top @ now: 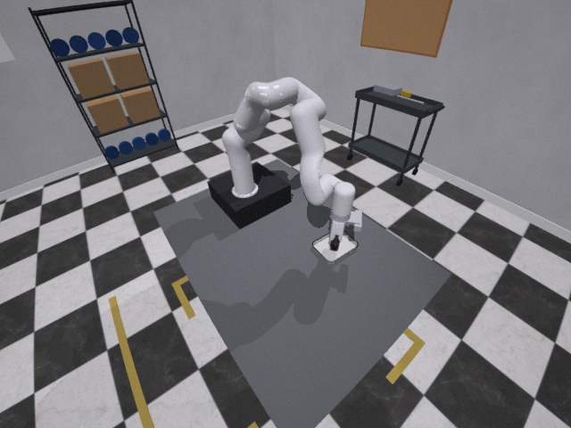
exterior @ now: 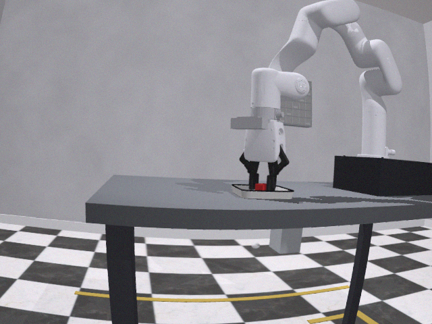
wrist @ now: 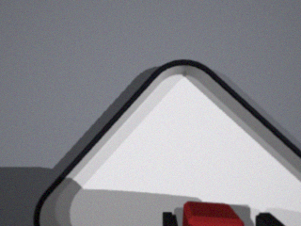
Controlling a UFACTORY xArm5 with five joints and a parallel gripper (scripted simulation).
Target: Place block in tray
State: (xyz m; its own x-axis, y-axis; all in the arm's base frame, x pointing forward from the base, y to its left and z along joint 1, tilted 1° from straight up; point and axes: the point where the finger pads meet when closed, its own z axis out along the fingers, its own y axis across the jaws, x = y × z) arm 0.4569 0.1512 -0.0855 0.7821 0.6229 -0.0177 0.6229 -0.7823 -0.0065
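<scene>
Red block (exterior: pixel 260 186): resting on white tray (exterior: pixel 283 194) floor, directly between jaws of gripper (exterior: pixel 260 184). Jaws half open, gripping nothing; gaps visible either side.

My arm: glossy white, black at both ends.

I see a white arm (exterior: pixel 373 87) of rounded tubular links, a round embossed joint cap (exterior: pixel 300 86), a grey box-shaped wrist block (exterior: pixel 248 122), a black rectangular base (top: pixel 272 195), and a white-bodied gripper (exterior: pixel 260 181) with black fingers (exterior: pixel 252 173).

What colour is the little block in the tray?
The block is red, clearest in the exterior view.
</scene>
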